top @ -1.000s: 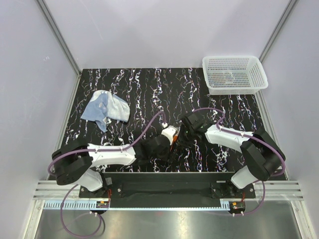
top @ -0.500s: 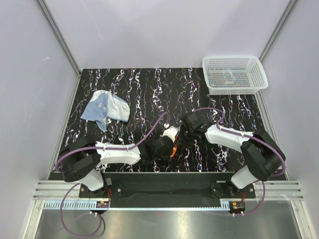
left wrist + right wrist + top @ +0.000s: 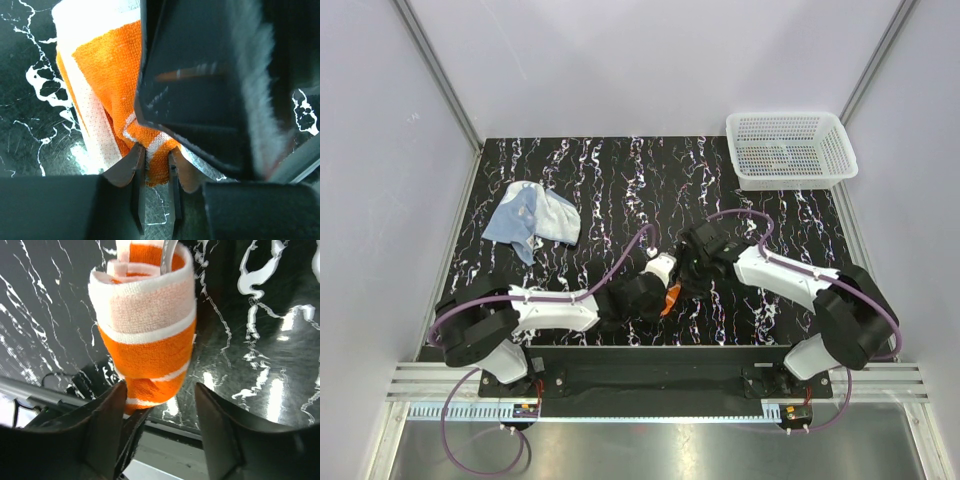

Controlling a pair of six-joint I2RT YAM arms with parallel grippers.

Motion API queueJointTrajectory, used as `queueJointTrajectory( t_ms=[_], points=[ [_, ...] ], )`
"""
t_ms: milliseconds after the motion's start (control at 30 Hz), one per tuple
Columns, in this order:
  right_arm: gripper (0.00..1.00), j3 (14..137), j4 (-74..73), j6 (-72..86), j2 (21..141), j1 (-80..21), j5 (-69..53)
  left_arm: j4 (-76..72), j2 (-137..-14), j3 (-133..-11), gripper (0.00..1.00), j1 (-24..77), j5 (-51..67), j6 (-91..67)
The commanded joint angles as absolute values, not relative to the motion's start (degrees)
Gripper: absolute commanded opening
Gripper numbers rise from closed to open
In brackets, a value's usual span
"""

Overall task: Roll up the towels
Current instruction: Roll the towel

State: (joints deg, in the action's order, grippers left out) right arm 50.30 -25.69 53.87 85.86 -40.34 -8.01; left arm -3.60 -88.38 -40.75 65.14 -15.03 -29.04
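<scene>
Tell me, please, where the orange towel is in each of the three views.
Top external: orange towel low centre, only a small patch visible.
Left wrist: upper left to centre, filling much of the picture.
Right wrist: upper centre, rolled.
Shared landmark: the black marbled tabletop.

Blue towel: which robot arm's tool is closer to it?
Left. Both tools meet at the orange towel, right of the blue towel; the left tool is on its nearer side, the right tool beyond.

Left fingers (image 3: 126, 169) pinched near-shut — right fingers (image 3: 106, 430) spread wide.
</scene>
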Motion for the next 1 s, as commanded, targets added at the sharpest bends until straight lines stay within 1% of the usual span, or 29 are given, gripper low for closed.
queueJointTrajectory(
  t_ms=[0, 133, 367, 500, 667, 767, 967],
  points=[
    [0.66, 54.9, -30.1, 52.2, 82.8, -41.2, -5.8, -4.8, -86.9, -39.1, 0.03, 64.3, -13.5, -29.6],
    [0.73, 56.7, -33.2, 51.5, 81.1, -40.8, -2.6, -5.1, -86.3, -38.5, 0.03, 63.9, -12.7, -29.9],
    [0.75, 54.3, -33.7, 51.0, 76.6, -37.4, -1.1, -7.8, -84.6, -36.0, 0.02, 62.0, -9.9, -31.0],
    [0.76, 49.4, -26.9, 51.0, 71.1, -35.3, -5.0, -11.6, -83.1, -33.0, 0.01, 59.2, -4.2, -33.0],
    [0.77, 43.1, -16.0, 51.9, 67.9, -34.1, -11.5, -19.0, -81.8, -28.6, 0.0, 53.3, 3.2, -35.9],
    [0.77, 40.8, -10.6, 52.6, 68.1, -34.0, -14.5, -24.4, -81.4, -25.3, 0.0, 49.1, 10.5, -39.3],
    [0.79, 36.6, 2.1, 54.1, 72.3, -34.0, -19.8, -32.5, -81.4, -20.4, 0.0, 42.9, 18.2, -42.5]
  ],
)
